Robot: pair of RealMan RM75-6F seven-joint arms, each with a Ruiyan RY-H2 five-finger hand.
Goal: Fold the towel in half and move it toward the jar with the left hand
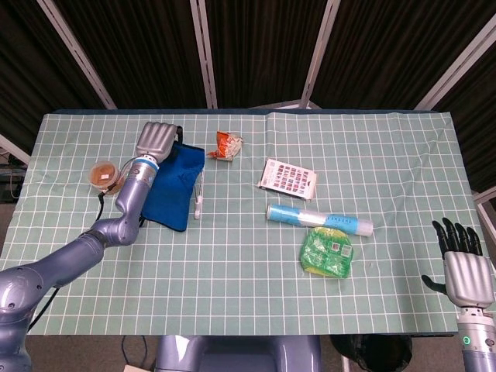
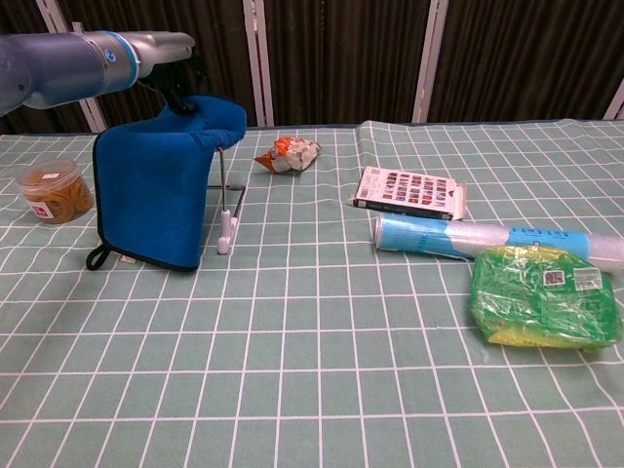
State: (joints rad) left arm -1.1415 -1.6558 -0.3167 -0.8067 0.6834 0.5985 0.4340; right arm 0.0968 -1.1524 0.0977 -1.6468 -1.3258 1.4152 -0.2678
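While draped, towel (image 2: 151, 190) hangs from left hand (image 1: 157, 140).

Even overhead light is washing my green gridded cloth counter (image 1: 248, 263), leaving only faint, soft shadows under things. Both views are staying sharp, with no motion blur. Mild glare is glinting off the clear plastic tube (image 2: 492, 240) and crinkled green packet (image 2: 544, 296). Behind, the dark curtains are sinking into near black.
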